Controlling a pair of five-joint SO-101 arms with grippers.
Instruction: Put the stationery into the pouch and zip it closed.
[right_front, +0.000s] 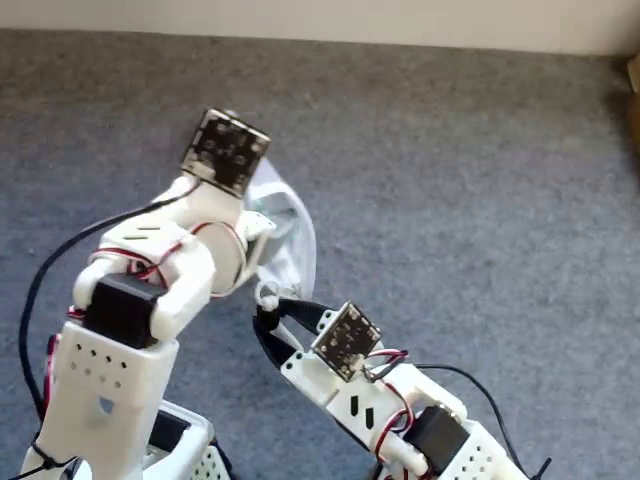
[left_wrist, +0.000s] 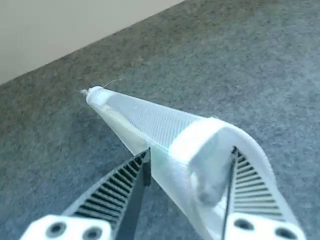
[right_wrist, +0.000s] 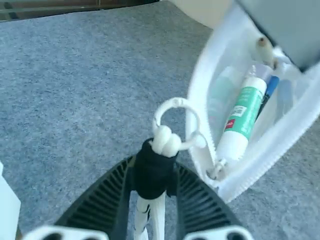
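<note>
White translucent mesh pouch (right_wrist: 280, 145), zip mouth open, over a grey carpeted table (right_front: 480, 150): the left tool (left_wrist: 190, 155) is part open around the mouth's edge, probably to make an anchor against which the zip can be drawn. A white-and-green tube (right_wrist: 240, 117) and a blue pen (right_wrist: 271, 85) are lodged inside. The white looped zip-pull cord (right_wrist: 167, 140) is pinched in the clenched right tool (right_wrist: 154, 167), so closing appears to be the step in hand.

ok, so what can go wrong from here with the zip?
The green-labelled tube lies right by the zip track in the open pouch; the slider could jam on it.
The left gripper is only part open around the pouch's edge, not pinching it, so a hard pull may twist it or drag it free.
The right gripper grips the small zip pull; it might slip out.
</note>
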